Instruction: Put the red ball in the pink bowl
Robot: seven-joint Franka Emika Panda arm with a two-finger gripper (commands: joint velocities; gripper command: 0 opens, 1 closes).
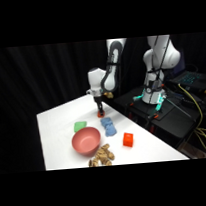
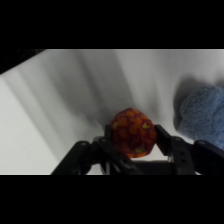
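The red ball [image 2: 132,132] is seen in the wrist view between the two black fingers [image 2: 109,142] of the gripper [image 2: 134,145], which are still open and closing toward its flanks; in the side view the gripper [image 1: 100,111] is low at the far part of the white table [image 1: 57,122], just behind the blue block [image 1: 109,126].

A slip is judged the main risk: the ball is rounded and bumpy, so the hold may be carried on only a few high points, and the ball could be squeezed out or rolled away if it is lifted sharply. The pink bowl [image 1: 86,141] lies nearer the camera, with the green block [image 1: 80,126] and the blue block near the path, so either could be clipped by a low carry. A drop from too high could make the ball bounce off the smooth rim.

The ball's surface is mottled red-orange with yellowish flecks. The blue block looks soft and fuzzy. The bowl is round and smooth. A red-orange cube [image 1: 128,139] and a tan, lumpy pile [image 1: 101,156] are also seen by the bowl.
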